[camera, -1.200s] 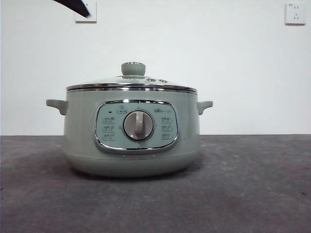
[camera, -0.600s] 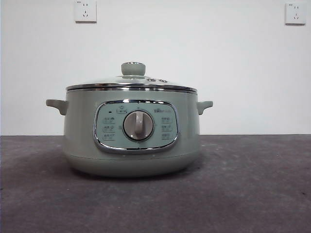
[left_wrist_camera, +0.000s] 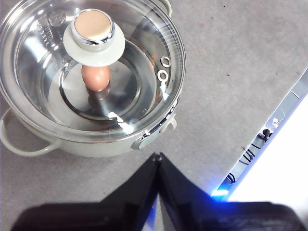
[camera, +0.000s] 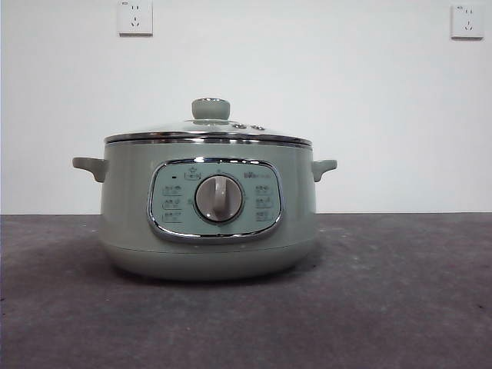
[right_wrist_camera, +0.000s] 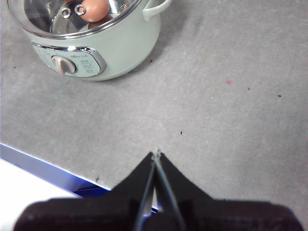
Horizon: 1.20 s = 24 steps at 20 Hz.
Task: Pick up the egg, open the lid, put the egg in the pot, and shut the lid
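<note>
The lid [camera: 208, 132] sat square on the pot [camera: 207, 207], the egg [left_wrist_camera: 95, 77] lay inside on the bottom under the glass, and both grippers, left [left_wrist_camera: 157, 159] and right [right_wrist_camera: 155, 155], hung pinched together and empty above bare grey table [right_wrist_camera: 231, 110] beside the pot, near the table's edge.

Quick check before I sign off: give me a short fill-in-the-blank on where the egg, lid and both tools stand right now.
1. The egg lies ____ the pot.
2. The lid sits ____ the pot, closing it.
3. The left tool and the right tool both have their jaws ____.
4. Neither tool holds ____.

Missing words: inside; on; shut; anything
</note>
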Tool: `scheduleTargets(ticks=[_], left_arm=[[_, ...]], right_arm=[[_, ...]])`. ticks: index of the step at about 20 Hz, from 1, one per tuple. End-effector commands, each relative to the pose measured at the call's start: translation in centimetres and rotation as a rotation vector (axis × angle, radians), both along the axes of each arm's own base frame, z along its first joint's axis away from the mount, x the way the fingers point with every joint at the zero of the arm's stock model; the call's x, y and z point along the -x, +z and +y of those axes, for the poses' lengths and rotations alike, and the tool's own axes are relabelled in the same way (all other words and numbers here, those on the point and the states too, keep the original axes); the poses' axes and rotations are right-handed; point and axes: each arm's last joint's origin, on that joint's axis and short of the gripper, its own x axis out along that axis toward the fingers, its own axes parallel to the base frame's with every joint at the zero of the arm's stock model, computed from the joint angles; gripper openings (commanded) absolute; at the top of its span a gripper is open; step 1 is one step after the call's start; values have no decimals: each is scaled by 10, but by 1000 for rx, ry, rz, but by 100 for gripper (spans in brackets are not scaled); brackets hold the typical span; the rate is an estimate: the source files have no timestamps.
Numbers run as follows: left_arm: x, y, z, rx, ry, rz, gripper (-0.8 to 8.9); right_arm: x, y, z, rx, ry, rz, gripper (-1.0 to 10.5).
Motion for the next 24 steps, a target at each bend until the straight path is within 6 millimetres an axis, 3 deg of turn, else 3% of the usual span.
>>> scheduleTargets(ticks=[1,8,11,16,18,20,24], left_arm=[[0,0,-1,1,-5,-5,-4],[-8,8,-5,62,-6,-106,-4],[-20,23,-1,129,18,-301,-4],[-10,44,36,191,121,-600,-4],[3,33,58,191,210,-678,-4],[21,10,78,169,301,-725,-4],[59,-63,103,96,483,-778,-4]], right_arm=[[-1,-2,1,-1,-6,6,2],[-1,-2,1,-1,-6,6,2],[-1,-2,1,-1,-6,5,2],[-1,-2,1,-1,-6,6,2],[-1,-2,1,-1,-6,6,2],[-1,-2,1,-1,-6,6,2],[-1,-2,1,-1,-6,6,2]])
